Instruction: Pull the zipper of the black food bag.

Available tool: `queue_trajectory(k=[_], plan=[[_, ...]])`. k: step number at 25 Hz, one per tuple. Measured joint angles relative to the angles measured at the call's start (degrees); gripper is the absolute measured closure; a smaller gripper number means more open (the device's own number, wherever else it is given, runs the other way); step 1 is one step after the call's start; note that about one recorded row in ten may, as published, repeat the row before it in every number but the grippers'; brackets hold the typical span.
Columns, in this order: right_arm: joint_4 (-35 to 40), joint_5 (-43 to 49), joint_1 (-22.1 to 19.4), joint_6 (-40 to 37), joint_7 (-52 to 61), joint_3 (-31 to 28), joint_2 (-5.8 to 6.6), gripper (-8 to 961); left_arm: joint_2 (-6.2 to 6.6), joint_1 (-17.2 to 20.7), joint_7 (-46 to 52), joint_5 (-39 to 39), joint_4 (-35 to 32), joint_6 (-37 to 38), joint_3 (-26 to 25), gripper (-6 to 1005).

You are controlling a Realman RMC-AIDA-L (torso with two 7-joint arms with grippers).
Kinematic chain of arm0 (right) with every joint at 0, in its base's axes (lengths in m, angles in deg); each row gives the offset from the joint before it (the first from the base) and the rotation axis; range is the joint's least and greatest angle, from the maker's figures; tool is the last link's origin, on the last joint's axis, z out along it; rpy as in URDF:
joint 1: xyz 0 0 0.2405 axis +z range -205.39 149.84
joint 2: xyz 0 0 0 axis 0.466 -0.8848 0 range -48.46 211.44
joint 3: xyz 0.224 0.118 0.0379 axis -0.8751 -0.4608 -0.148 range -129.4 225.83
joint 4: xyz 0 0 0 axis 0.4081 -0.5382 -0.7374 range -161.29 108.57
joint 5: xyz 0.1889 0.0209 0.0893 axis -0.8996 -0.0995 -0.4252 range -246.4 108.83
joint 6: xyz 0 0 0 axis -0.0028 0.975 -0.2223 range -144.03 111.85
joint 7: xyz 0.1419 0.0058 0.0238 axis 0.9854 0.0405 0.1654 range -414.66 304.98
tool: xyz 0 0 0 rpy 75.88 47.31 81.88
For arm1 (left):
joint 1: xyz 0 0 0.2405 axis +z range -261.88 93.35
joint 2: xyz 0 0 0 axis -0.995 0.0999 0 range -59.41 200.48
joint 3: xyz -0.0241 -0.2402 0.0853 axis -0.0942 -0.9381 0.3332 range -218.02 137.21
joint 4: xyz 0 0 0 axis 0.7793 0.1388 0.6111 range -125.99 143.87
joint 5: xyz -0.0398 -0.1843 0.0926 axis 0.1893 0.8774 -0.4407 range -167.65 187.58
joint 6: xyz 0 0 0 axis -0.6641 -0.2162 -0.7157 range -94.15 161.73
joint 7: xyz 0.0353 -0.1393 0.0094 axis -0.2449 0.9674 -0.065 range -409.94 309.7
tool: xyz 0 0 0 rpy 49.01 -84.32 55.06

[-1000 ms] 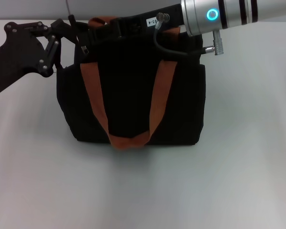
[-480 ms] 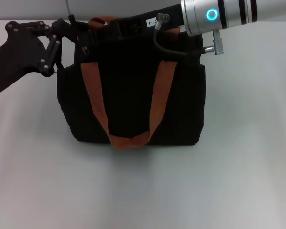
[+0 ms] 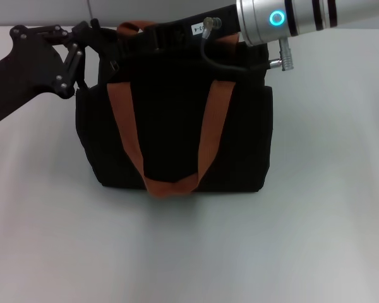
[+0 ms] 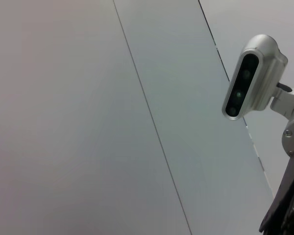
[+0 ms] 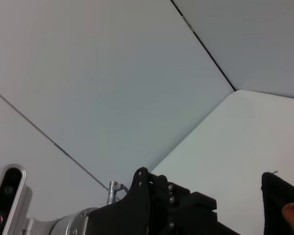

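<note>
The black food bag [image 3: 177,126] stands upright in the middle of the head view, with one of its two brown-orange straps [image 3: 170,184] hanging down the front. My left gripper [image 3: 93,35] reaches in from the left and sits at the bag's top left corner. My right gripper [image 3: 148,33] comes in from the upper right and lies along the bag's top edge, with its black body over the zip line. The zipper pull is hidden among the black parts at the top. A corner of the bag [image 5: 279,191] shows in the right wrist view, past my left gripper's black body [image 5: 166,205].
The bag stands on a pale table [image 3: 189,252]. The left wrist view shows only a grey wall [image 4: 112,122] and the right arm's silver wrist camera [image 4: 250,78].
My left gripper has crept slightly up and to the right at the bag's corner. My right arm has shifted a little to the left. The bag has stayed put.
</note>
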Motion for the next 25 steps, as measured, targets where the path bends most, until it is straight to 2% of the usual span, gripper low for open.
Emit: queue_trajectory(k=[9,17,25], plan=[[-0.15,0.03,0.73,1.88,0.77,2.57,-0.39,626,-0.04,-0.58,0.36,0.00,0.00,-0.26,0.10,954],[-0.23,-0.08,0.76,2.50,0.78,2.60,-0.47,675,-0.09,-0.67,0.38,-0.01,0.00,-0.33,0.10,953],[0.05,-0.32,0.58,2.77,0.44,2.60,-0.55,777,-0.10,-0.75,0.38,0.00,0.64,-0.36,-0.15,952]])
